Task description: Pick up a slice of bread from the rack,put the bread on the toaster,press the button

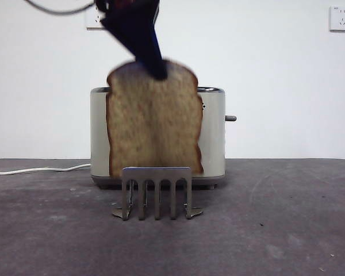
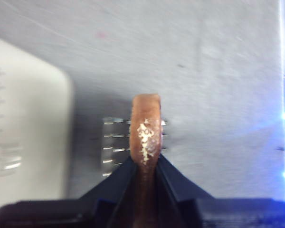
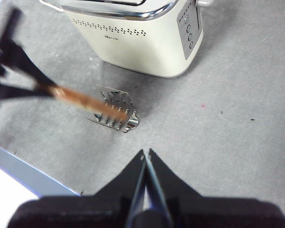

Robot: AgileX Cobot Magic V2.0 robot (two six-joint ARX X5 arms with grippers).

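Left gripper (image 1: 158,72), entering from the top centre of the front view, clenched on the domed top crust of the slice of bread (image 1: 154,126). Slice hanging upright at frame centre, lower edge hidden behind the top band of the rack (image 1: 157,192), so cannot tell whether fully clear of the prongs. Behind both, the toaster (image 1: 214,132), cream body showing either side of the slice, with the button (image 1: 230,118) jutting from its narrow side at centre right. In the left wrist view, crust edge (image 2: 146,137) pinched between the two black jaws, rack (image 2: 115,145) just behind it, toaster (image 2: 23,123) along the left edge. Right gripper (image 3: 146,159) at bottom centre of its own view, jaws closed on nothing, waiting well apart from the toaster (image 3: 137,38) at upper centre.

Likely risks: a narrow pinch on one crust edge, so a swing or twist of the slice during the lift; crust crumbling under the squeeze; lower edge snagging the prongs and dragging the light rack; a tilted slice catching the chrome rim instead of dropping into a slot.
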